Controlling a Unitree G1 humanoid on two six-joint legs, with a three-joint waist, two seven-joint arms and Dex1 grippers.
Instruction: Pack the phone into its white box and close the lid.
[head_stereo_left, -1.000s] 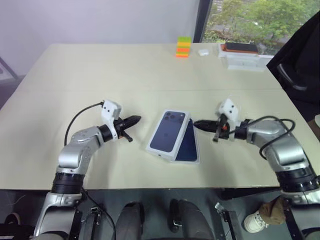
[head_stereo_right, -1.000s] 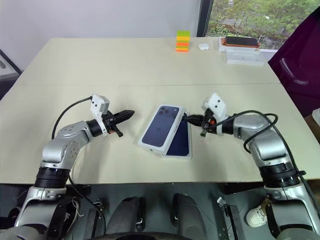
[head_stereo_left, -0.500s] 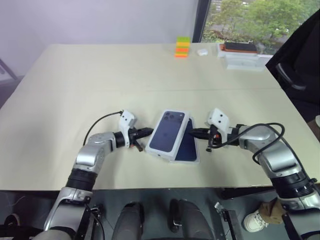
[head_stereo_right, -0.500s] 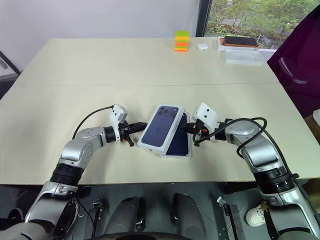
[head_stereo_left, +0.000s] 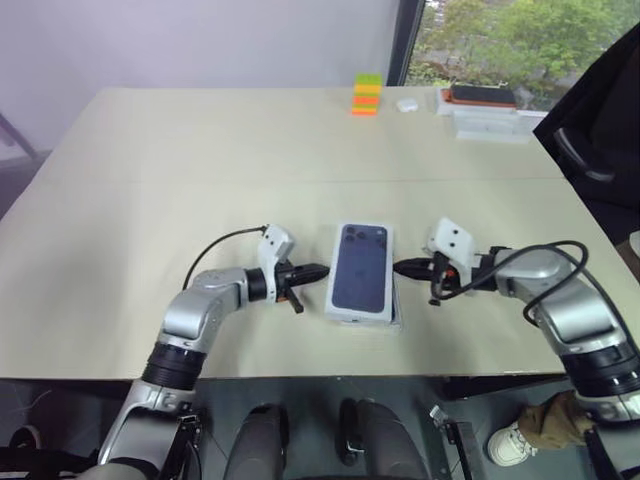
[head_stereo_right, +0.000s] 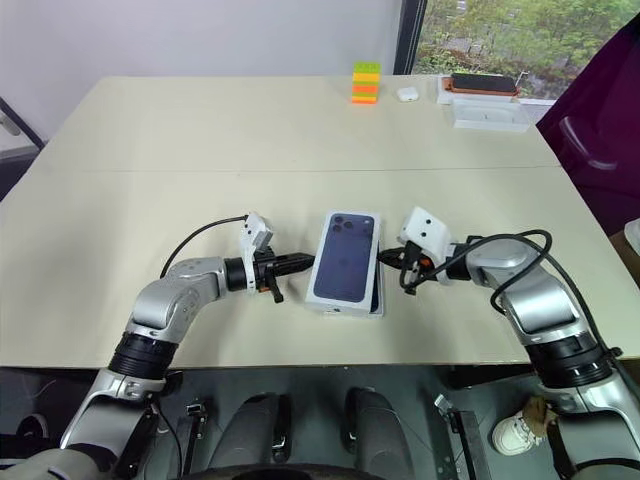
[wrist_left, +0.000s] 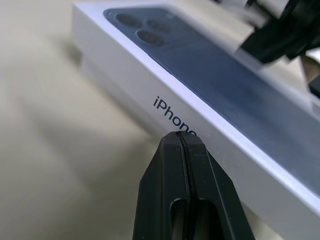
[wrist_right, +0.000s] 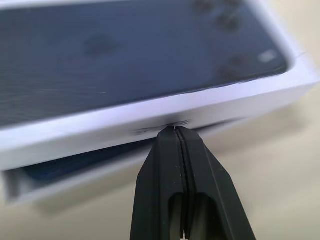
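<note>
The left gripper (head_stereo_left: 318, 270) has its two black fingers pressed together, with nothing between them. Its tip is at the left long side of the lid (head_stereo_left: 362, 271), touching it or almost touching; in the left wrist view the closed tip (wrist_left: 181, 137) meets the white side wall just under the printed word. The right gripper (head_stereo_left: 402, 267) is also clenched and empty, and its tip stands at the opposite long side of the lid, so the lid lies between the two grippers. The lid, with the dark blue phone picture facing up, sits over the white box (wrist_right: 30, 187) but not fully down. In the right wrist view the box rim sticks out below the lid's edge, and a dark blue strip of the phone (wrist_right: 75, 161) is visible in the gap between them. All this lies on the beige table (head_stereo_left: 200, 150), near its front edge.
</note>
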